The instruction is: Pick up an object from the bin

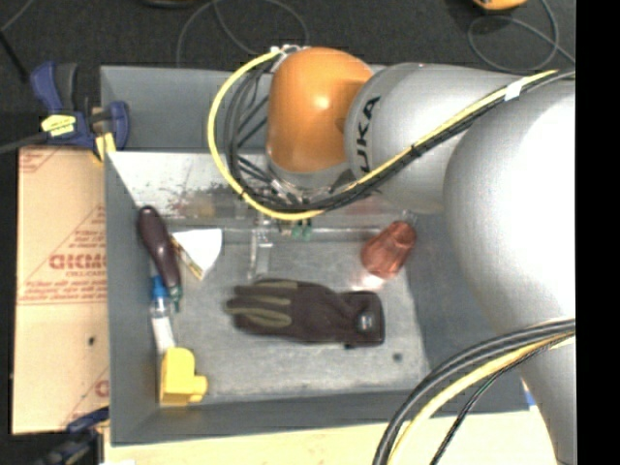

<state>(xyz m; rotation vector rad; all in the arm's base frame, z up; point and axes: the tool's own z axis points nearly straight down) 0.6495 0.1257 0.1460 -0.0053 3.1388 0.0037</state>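
The gripper (262, 248) (open or closed, I cannot tell) hangs apparently just beyond the dark brown glove (310, 315), whose long axis runs left-right across the view.

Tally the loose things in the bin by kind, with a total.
Dark brown fabric glove: 1
Reddish translucent plastic cup: 1
Dark maroon tool handle: 1
White wedge-shaped piece: 1
Blue and white pen-like stick: 1
Yellow L-shaped plastic block: 1
Total: 6
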